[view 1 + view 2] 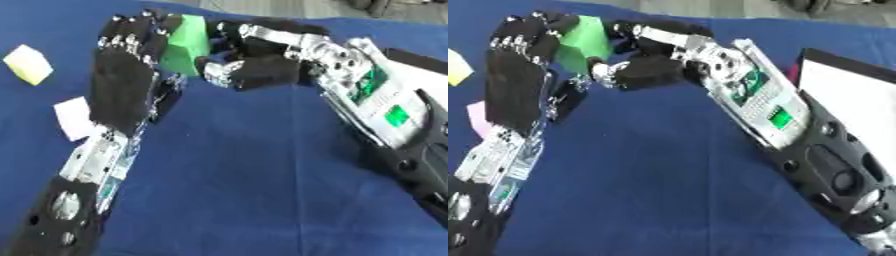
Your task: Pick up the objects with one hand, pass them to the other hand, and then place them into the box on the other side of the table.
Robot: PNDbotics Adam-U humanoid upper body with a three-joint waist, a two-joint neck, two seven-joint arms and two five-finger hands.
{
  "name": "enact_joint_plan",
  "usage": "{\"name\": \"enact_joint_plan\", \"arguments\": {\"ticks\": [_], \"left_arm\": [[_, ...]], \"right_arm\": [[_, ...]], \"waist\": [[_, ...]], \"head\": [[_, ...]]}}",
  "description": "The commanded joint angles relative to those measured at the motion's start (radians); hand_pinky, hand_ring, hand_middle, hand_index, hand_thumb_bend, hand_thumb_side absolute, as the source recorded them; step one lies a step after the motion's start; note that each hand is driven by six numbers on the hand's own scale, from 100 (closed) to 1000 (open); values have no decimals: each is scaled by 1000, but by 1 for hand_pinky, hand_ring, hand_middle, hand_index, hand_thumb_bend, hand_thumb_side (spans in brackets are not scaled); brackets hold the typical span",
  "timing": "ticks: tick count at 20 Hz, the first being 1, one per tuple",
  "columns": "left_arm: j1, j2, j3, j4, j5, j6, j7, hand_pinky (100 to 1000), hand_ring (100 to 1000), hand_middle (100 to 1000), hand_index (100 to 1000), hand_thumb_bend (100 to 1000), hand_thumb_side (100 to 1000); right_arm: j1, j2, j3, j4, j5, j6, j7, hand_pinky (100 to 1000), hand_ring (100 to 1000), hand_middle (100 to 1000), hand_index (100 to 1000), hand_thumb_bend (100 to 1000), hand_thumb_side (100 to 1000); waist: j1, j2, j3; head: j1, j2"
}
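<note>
A green block (185, 46) is up off the blue table at 12 o'clock. A yellow block (28, 64) and a pale block (73, 117) lie at 9 o'clock. A white box (852, 107) sits at 3 o'clock.

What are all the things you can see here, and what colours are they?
Green block: one, green, between the two hands, up near the far middle.
Yellow block: one, pale yellow, far left on the cloth.
Pale block: one, whitish-pink, left, partly behind the left arm.
Box: one, white inside with a dark rim, right edge.
Tablecloth: one, blue.
Left hand: black, fingers up against the green block.
Right hand: black and silver, open, fingers at the right side of the green block.
</note>
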Motion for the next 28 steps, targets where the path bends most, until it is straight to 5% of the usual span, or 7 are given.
{"name": "enact_joint_plan", "arguments": {"ticks": [1,11,16,23,25,28], "left_arm": [[-27,-12,-12,-9,2,-9,0,555,413,444,607,100,100],[-41,-31,-33,-4,8,-29,-2,548,405,434,606,100,100],[-43,-35,-47,-8,13,-44,4,545,405,433,607,100,100],[-43,-36,-56,-10,23,-54,13,549,410,438,614,100,100],[-41,-36,-56,-10,28,-53,18,563,422,450,624,159,100],[-35,-34,-51,-7,30,-40,25,631,504,533,709,401,100]], "right_arm": [[-25,3,-1,-3,14,-7,-11,1000,1000,1000,1000,100,535],[-37,13,11,21,48,-20,-19,1000,1000,1000,1000,100,527],[-37,17,12,34,65,-12,-53,1000,1000,995,1000,100,413],[-35,22,0,38,-29,19,-194,983,1000,778,790,100,492],[-34,21,1,34,-81,20,-237,968,1000,752,761,100,519],[-31,14,1,26,-157,17,-287,954,1000,706,719,100,574]], "waist": [[4,-16,2],[0,-14,3],[0,-14,3],[3,-15,4],[4,-16,4],[7,-17,2]], "head": [[0,-5],[-3,-9],[-8,-8],[-19,-9],[-20,-9],[-20,-8]]}}
